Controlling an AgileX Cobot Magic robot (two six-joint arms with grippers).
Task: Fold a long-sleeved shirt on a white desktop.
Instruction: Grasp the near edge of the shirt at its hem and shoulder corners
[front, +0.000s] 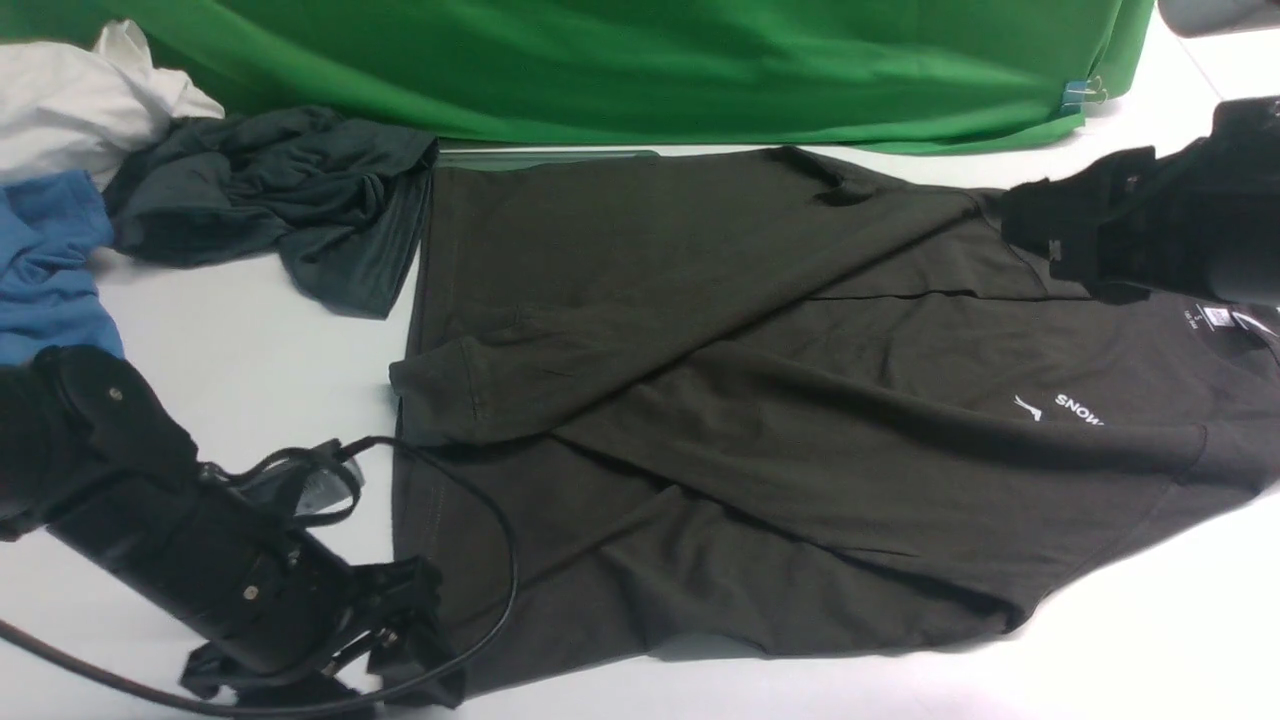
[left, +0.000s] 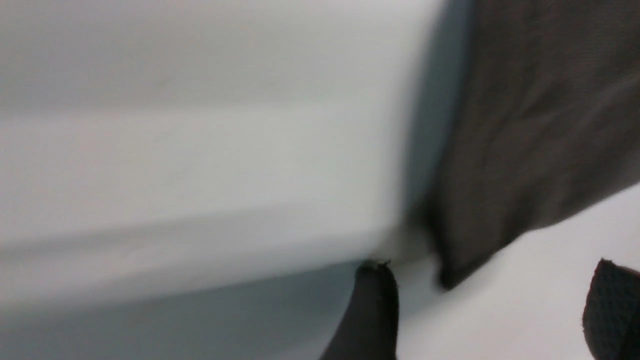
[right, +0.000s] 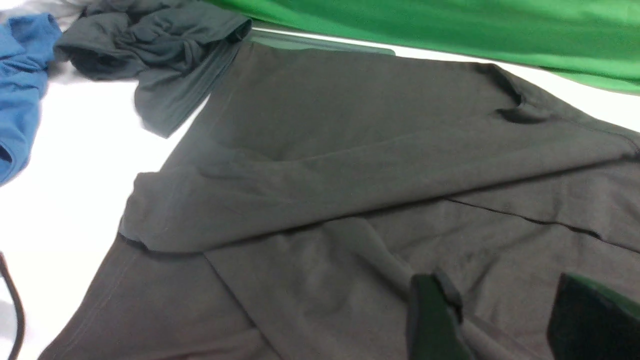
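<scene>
The long-sleeved shirt (front: 760, 400) lies flat across the white desktop (front: 250, 330), dark olive-black, with both sleeves folded over its body and white "SNOW" lettering at the right. My left gripper (front: 410, 625) sits low at the shirt's near left hem corner. In the left wrist view that gripper (left: 492, 305) is open, with bare desktop between its fingers and the shirt's corner (left: 525, 150) just beyond them. My right gripper (front: 1015, 220) hovers over the shirt's far right shoulder area. In the right wrist view it (right: 505, 320) stands open above the fabric (right: 350, 165), holding nothing.
A crumpled charcoal garment (front: 290, 200) touches the shirt's far left corner, with a blue garment (front: 50, 270) and a white one (front: 80, 100) further left. The green backdrop (front: 640, 70) closes off the back. A black cable (front: 505, 570) loops over the shirt's hem by the left arm.
</scene>
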